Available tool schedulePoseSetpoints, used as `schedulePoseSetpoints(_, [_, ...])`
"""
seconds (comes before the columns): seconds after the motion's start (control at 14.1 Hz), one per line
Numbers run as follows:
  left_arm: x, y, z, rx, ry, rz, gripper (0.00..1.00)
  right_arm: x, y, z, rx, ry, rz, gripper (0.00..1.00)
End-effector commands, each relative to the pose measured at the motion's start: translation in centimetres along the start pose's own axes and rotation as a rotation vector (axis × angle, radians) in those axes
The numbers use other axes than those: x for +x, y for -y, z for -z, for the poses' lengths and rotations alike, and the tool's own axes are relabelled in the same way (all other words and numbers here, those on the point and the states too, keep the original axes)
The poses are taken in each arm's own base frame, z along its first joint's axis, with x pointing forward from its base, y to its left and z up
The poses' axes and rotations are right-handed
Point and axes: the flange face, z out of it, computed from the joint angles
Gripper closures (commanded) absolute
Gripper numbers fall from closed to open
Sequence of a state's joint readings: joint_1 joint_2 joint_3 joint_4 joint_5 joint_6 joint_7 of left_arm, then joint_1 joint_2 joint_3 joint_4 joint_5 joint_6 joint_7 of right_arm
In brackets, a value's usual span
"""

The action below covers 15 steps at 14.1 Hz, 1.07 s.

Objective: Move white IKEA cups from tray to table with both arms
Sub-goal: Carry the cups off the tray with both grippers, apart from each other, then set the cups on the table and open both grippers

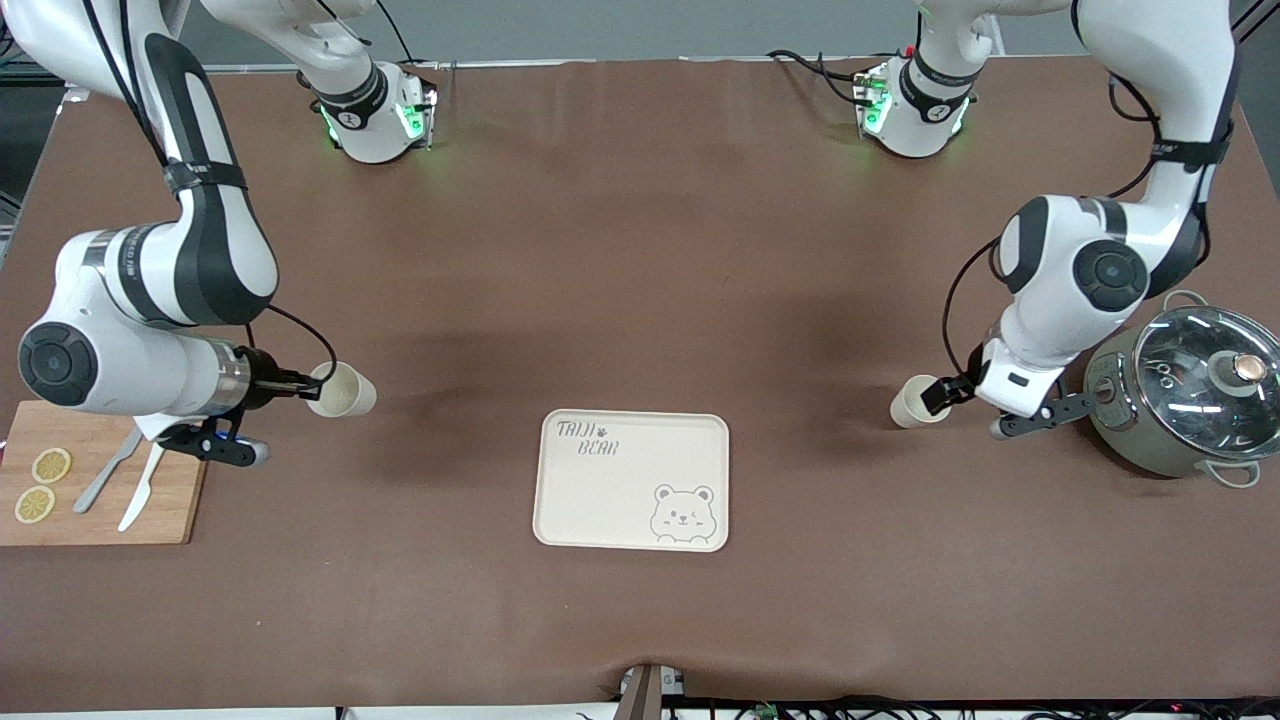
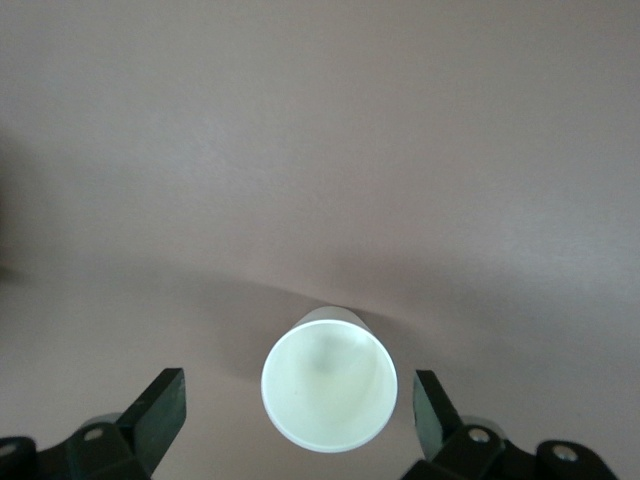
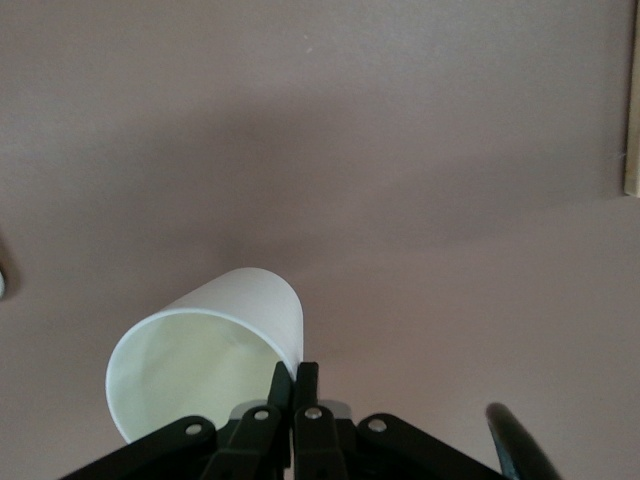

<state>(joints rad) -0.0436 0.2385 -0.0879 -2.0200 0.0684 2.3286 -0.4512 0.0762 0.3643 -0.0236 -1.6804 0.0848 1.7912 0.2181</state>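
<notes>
Luckily, both cups were off the tray [image 1: 632,480]. One cup [image 1: 913,402] stood on the table [image 1: 640,300], well below the left gripper's [image 1: 938,398] wide-open fingers, clear of them. The right gripper [image 1: 305,385] pinched the other cup's [image 1: 343,390] rim, tilted, so it could tip when let go. I counted two cups, one tray, two arms.

We are looking at a grey floor [image 1: 620,30] running along the top edge, above the brown-covered surface. A wooden cutting board [image 1: 100,500] is lying toward the right arm's end, carrying two lemon slices [image 1: 42,485] and pale cutlery [image 1: 139,501]. A steel pot with a glass lid [image 1: 1190,400] is standing toward the left arm's end. Soft shadows are falling across the middle, and cables [image 1: 820,708] are trailing along the near edge.
</notes>
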Motion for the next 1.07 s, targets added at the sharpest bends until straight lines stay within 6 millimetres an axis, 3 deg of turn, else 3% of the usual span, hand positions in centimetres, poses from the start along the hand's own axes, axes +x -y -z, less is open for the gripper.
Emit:
schedulePoseSetpoints(0.0, [1.9,-0.3,4.3,0.034,0.019,-0.005,0.00,-1.6,-4.1,-1.3,0.011,-0.028,0.055,1.00])
schedulePoseSetpoints(0.21, [2.9,-0.9,8.4,0.050,0.042,-0.015,0.00,-1.1,-8.2,-5.5,0.019,-0.084,0.107,1.00])
schedulePoseSetpoints(0.36, [2.9,-2.1,11.1,0.047,0.056,-0.063,0.00,-0.9,-10.7,-7.0,0.003,-0.100,0.129,1.00])
schedulePoseSetpoints(0.71, [2.3,-2.6,17.5,0.052,0.060,-0.071,0.00,-1.3,-11.5,-10.4,-0.005,-0.117,0.125,1.00])
schedulePoseSetpoints(0.99, [1.5,-1.9,20.7,0.054,0.051,-0.070,0.00,-1.6,-12.1,-12.9,-0.005,-0.124,0.116,1.00])
